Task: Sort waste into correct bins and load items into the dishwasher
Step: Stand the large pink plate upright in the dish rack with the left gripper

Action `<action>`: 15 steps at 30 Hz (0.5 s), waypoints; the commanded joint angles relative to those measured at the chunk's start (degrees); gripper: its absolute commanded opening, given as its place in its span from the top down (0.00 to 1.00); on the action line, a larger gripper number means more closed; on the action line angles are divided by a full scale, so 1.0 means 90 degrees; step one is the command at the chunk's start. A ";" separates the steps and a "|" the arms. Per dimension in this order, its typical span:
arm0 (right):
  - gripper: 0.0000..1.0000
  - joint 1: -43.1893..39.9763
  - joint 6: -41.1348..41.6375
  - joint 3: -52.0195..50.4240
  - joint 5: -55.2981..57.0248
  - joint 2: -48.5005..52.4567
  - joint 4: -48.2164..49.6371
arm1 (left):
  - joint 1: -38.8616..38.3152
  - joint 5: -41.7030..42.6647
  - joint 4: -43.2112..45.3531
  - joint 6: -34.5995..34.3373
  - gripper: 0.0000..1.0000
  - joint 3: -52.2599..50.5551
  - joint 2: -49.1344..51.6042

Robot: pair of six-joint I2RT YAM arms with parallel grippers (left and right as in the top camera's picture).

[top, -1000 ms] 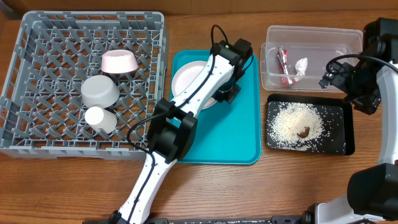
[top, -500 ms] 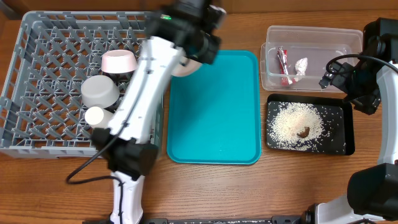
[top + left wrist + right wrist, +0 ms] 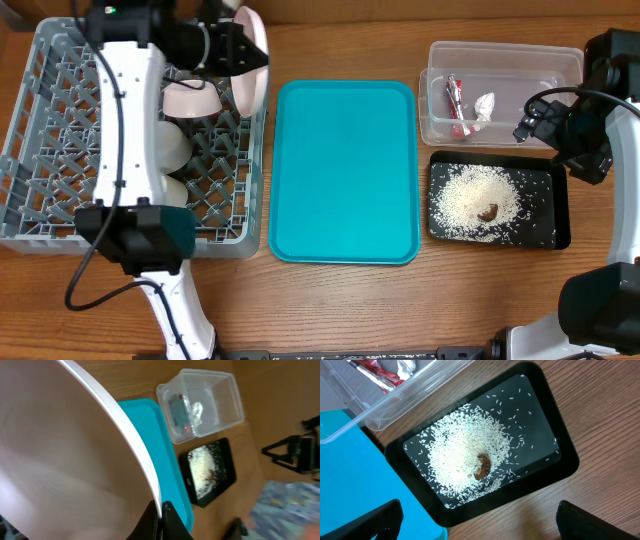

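Plate [image 3: 252,40], held on edge above the far right corner of the rack [image 3: 40,130], just beyond the pink bowl [image 3: 190,98]. The left claw [image 3: 232,50] is clenched on the plate's rim; the wrist view shows the fingers [image 3: 150,522] pinching that rim. Whether the lower edge touches the lattice cannot be told from overhead.

To do the step well, the plate likely wants lowering upright into a free row clear of the pink bowl, with the rim seated between the ribs before the claw lets go; released too high, it may tip over the rack wall.

The left arm reaches straight up across the rack, wrist turned sideways. The right claw [image 3: 480,522] hangs spread and holding nothing over the black tray [image 3: 555,210].
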 commanded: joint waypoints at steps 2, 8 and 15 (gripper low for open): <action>0.00 -0.0012 0.0007 0.0155 -0.0012 -0.0126 0.0019 | 0.0148 0.1158 -0.0002 0.0457 0.96 -0.0323 0.0313; 0.00 -0.0012 0.0007 0.0155 -0.0012 -0.0126 0.0019 | 0.0410 0.1032 0.0046 0.0610 0.96 -0.0784 0.0325; 0.00 -0.0012 0.0007 0.0155 -0.0012 -0.0126 0.0019 | 0.0537 -0.0209 -0.0138 0.0605 0.91 -0.0845 0.0325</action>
